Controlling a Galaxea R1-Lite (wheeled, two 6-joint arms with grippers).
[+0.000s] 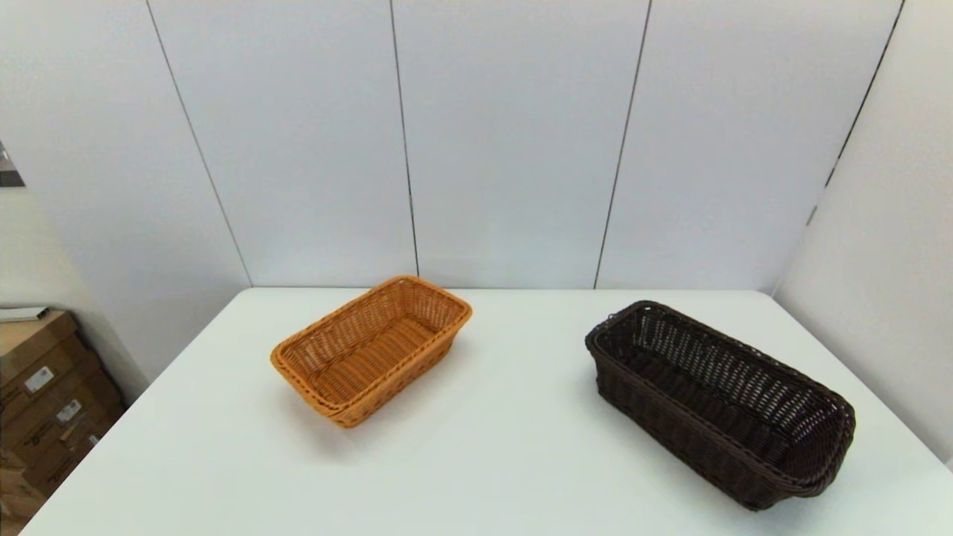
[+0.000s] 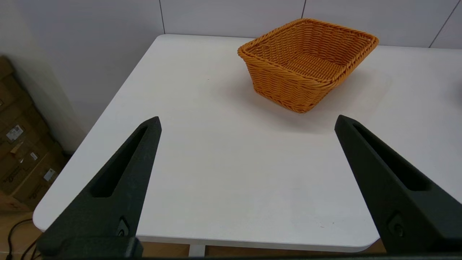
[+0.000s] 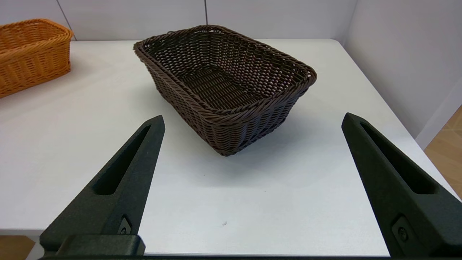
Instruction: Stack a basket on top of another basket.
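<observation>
The dark brown basket lies empty on the right side of the white table; the right wrist view shows this basket ahead of my right gripper, which is open and holds nothing. The orange-tan basket sits empty at the table's left-centre, apart from the dark one. It appears as an orange-tan basket beyond my left gripper, also open and empty. Both grippers hang near the table's front edge, out of the head view.
Cardboard boxes are stacked on the floor left of the table. White wall panels close off the back and right side. Bare tabletop separates the two baskets.
</observation>
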